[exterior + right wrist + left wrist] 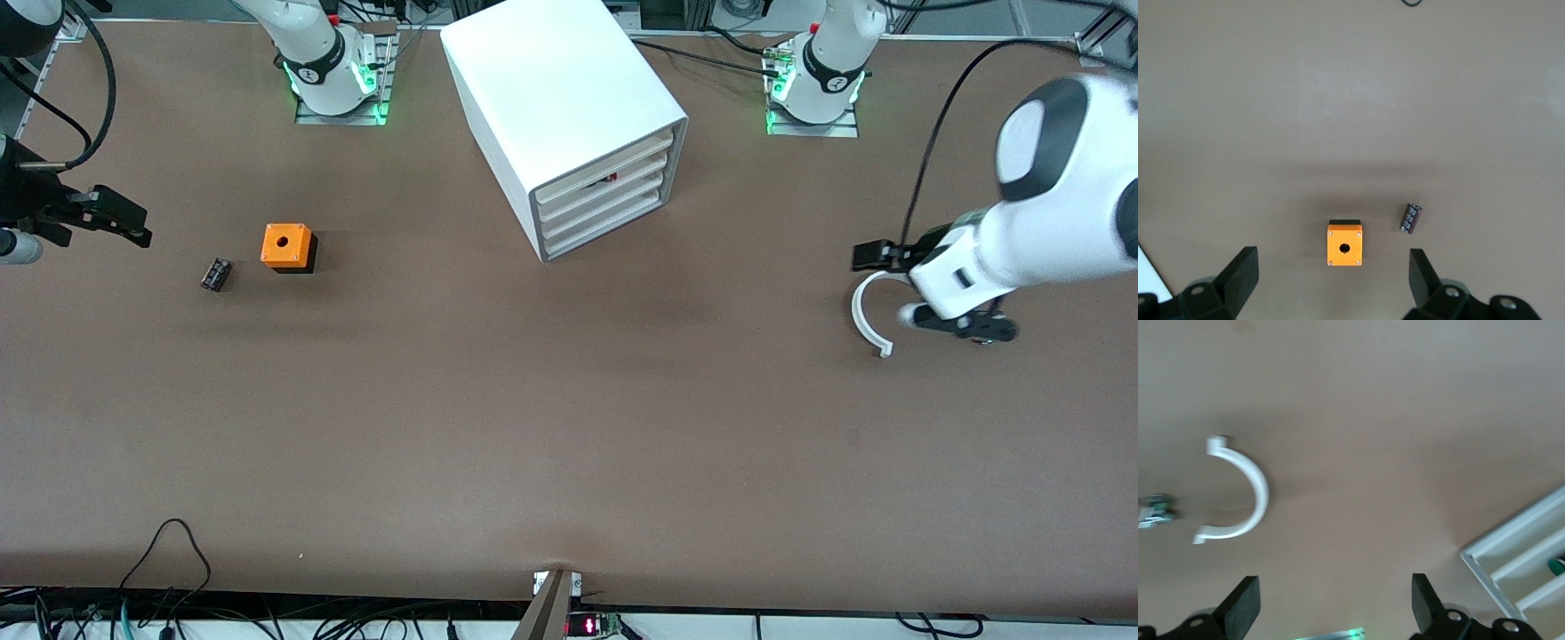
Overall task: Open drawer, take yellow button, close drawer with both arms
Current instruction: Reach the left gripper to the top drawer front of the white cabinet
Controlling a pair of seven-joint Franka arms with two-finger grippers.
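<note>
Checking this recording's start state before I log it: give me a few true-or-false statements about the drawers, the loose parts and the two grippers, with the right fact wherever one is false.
1. The drawer cabinet has a drawer pulled fully out. False: all its drawers sit pushed in.
2. The orange cube lies on the table beside the small black block. True.
3. The left gripper holds the white curved piece. False: its fingers are open and empty, and the piece lies on the table.
4. The right gripper is open, holding nothing. True.
5. The button rests in plain sight on the table. False: no button shows on the table.
</note>
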